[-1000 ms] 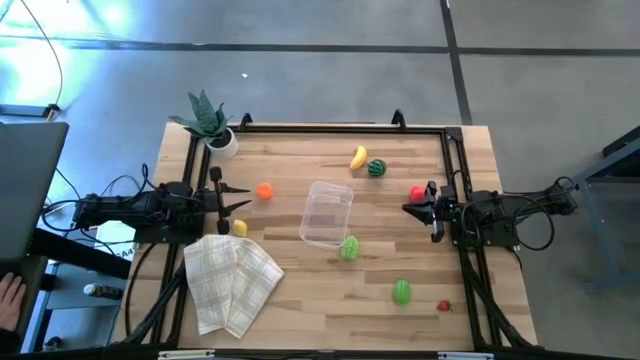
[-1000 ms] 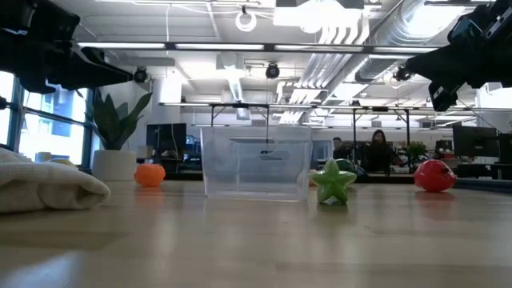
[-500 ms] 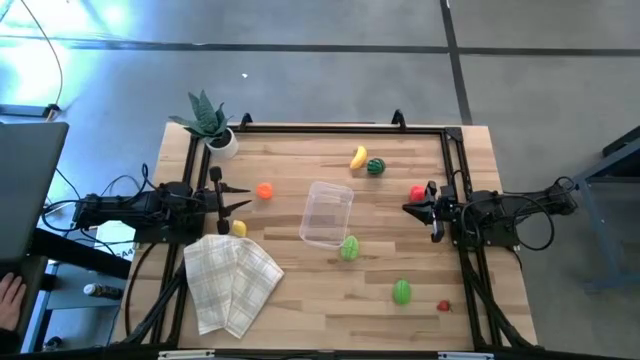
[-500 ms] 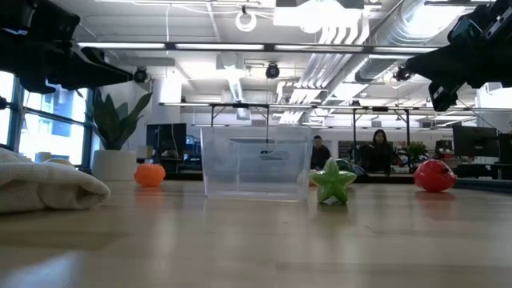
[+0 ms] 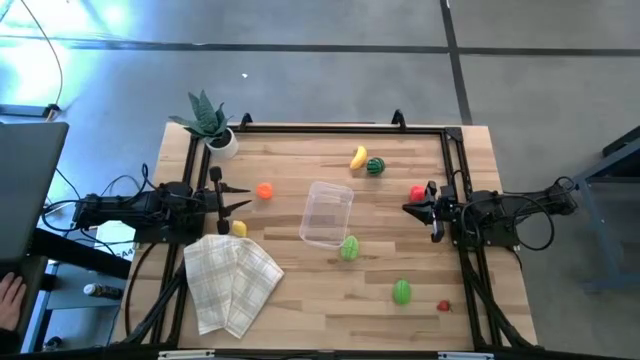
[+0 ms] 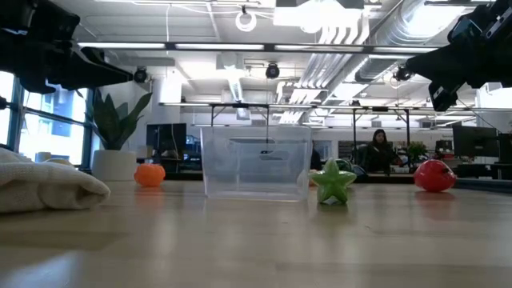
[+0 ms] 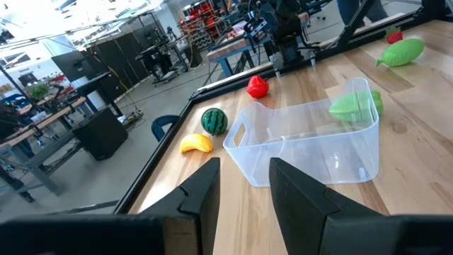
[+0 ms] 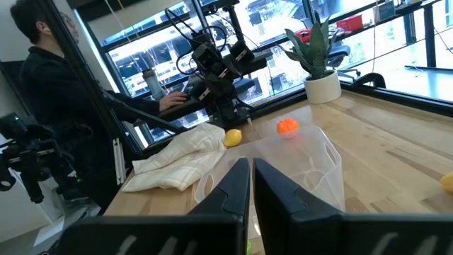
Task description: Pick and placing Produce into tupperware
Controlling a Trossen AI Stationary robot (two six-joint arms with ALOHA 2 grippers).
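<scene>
Left gripper [image 5: 240, 197], fingers spread and empty, hovers above the table's [image 5: 300, 285] left edge, pointing right; right gripper [image 5: 408, 208], fingers pressed together and empty, hovers at the right edge, pointing left. Between them stands one clear tupperware tub [image 5: 327, 214], upright, its long axis running near to far with a slight tilt. Eight toy produce pieces lie outside it: an orange [image 5: 264, 190] and a yellow piece [image 5: 239, 228] beside the left gripper; a banana [image 5: 358, 157] and a striped melon [image 5: 376, 167] at the far side; a red piece [image 5: 417, 193] by the right gripper; a light-green star-shaped piece [image 5: 348, 248] touching the tub's near corner; a green piece [image 5: 401, 291] and a small red piece [image 5: 444, 306] near right. One checked cloth [image 5: 231, 281] lies near left; one potted plant [image 5: 208, 122] stands far left.
</scene>
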